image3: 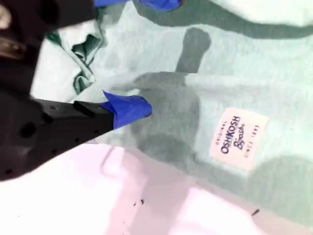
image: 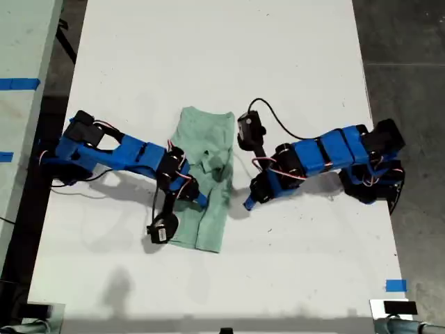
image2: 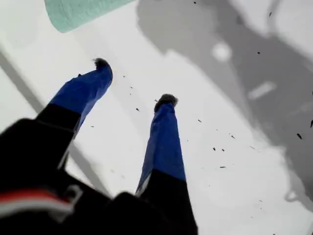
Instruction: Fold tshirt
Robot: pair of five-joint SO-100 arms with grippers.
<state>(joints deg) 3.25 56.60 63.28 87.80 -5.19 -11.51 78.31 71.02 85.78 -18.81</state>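
Closest to the lens in the second wrist view is one blue-tipped black finger [image3: 128,109] of my second gripper [image3: 156,56]. Its tip is over the small pale mint-green cloth tshirt [image3: 254,73]. The other finger shows only at the frame edge, well apart from it, so the jaws stand wide with no cloth pinched between them. Just beside the near finger lies a small white printed tag [image3: 238,138] reading "ORIGINAL", "OSHKOSH", a script line that looks like "B'gosh", and "SINCE 1895" (the last digits are small and soft).

On the exterior view, the tshirt [image: 203,130] lies mid-table on the white tabletop [image: 208,56] as a narrow, roughly folded strip. It is smooth at its far end and bunched into wrinkles around the middle, where my second gripper [image: 198,197] reaches in from the exterior view's left.

My first gripper [image2: 134,82] is spread open over bare table, holding nothing, with a corner of the tshirt [image2: 73,12] beyond its tips. Seen from outside, it [image: 247,204] sits just beside the shirt's edge on the exterior view's right.
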